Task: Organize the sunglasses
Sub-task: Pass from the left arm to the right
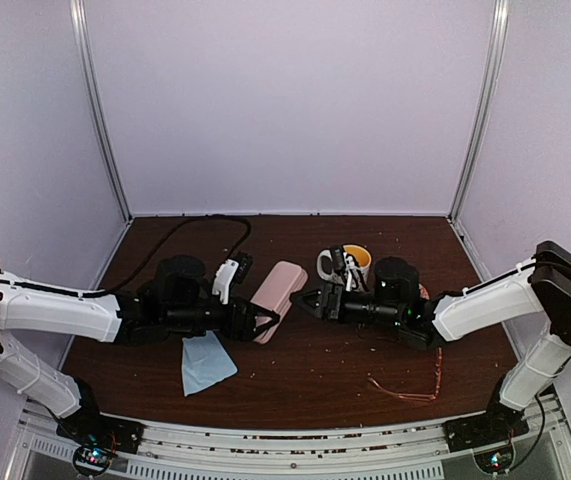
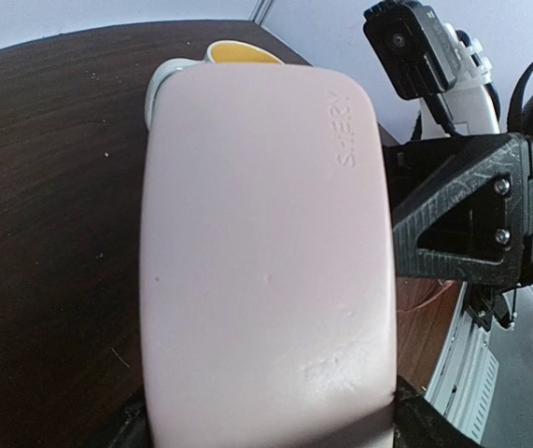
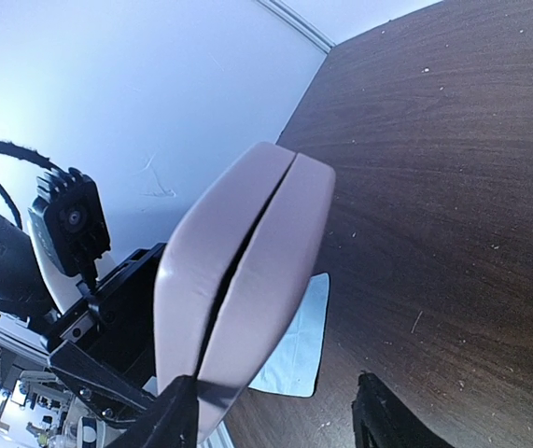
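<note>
Case held up between the arms, glasses waiting on the table.

Left of centre in the overhead view, my left gripper (image 1: 263, 322) is clamped across one end of the pink oblong hard-shell case (image 1: 277, 285), just above the light blue cloth (image 1: 205, 362). Right of it, my right gripper (image 1: 302, 300) has its fingers apart beside the case, where the seam shows, and it grips nothing. The white mug with a yellow inside (image 1: 350, 262) stands just behind. The thin reddish-pink wire-frame sunglasses (image 1: 405, 393) lie at lower right on the dark wooden table (image 1: 305, 370), well apart from both grippers. My worry is that prying the lid could twist the case out of its one-ended clamp. A hard pinch later could also bend the slim wire.
</note>
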{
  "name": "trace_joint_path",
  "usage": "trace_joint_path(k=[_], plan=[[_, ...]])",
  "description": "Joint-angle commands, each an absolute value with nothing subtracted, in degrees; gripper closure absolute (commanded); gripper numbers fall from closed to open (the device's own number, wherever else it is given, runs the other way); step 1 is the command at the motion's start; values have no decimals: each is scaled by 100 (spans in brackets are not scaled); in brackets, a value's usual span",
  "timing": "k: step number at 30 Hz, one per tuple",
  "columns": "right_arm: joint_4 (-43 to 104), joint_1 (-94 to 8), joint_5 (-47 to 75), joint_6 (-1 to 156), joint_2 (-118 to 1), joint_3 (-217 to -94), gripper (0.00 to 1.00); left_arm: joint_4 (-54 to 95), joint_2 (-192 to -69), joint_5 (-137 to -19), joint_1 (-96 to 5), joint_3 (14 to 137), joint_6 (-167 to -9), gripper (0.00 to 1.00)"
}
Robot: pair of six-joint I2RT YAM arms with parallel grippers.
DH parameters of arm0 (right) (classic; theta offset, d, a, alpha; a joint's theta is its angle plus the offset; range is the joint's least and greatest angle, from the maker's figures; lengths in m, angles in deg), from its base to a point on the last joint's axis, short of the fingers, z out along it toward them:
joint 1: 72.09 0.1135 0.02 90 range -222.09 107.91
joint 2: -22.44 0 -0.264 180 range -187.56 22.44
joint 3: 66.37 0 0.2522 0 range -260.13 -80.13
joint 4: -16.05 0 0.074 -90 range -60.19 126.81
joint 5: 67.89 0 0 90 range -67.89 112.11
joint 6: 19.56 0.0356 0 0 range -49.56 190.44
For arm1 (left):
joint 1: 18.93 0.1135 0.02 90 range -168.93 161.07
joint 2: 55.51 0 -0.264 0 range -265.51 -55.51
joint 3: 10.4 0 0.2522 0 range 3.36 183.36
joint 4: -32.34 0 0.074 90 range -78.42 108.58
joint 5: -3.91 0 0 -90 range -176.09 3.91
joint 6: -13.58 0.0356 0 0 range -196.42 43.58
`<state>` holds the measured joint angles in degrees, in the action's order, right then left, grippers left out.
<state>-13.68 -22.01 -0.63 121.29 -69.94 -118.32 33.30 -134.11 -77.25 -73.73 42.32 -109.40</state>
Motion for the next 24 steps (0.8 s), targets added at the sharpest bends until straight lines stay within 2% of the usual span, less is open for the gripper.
trace_joint_path(k=[1,10,17,24], plan=[[-1011,-2312,296,12165,-7044,-11792,44,4480,-13166,-7094,-7544,4331,-10816,76],[-663,-2311,326,12198,-6890,-11952,47,4591,-13305,-6972,-7549,4389,-10650,75],[-916,-2308,203,12592,-6973,-12045,48,4222,-13429,-7224,-7709,4590,-10252,74],[-1260,-2321,387,12835,-7128,-11833,50,4614,-13333,-7163,-7728,4391,-10270,72]])
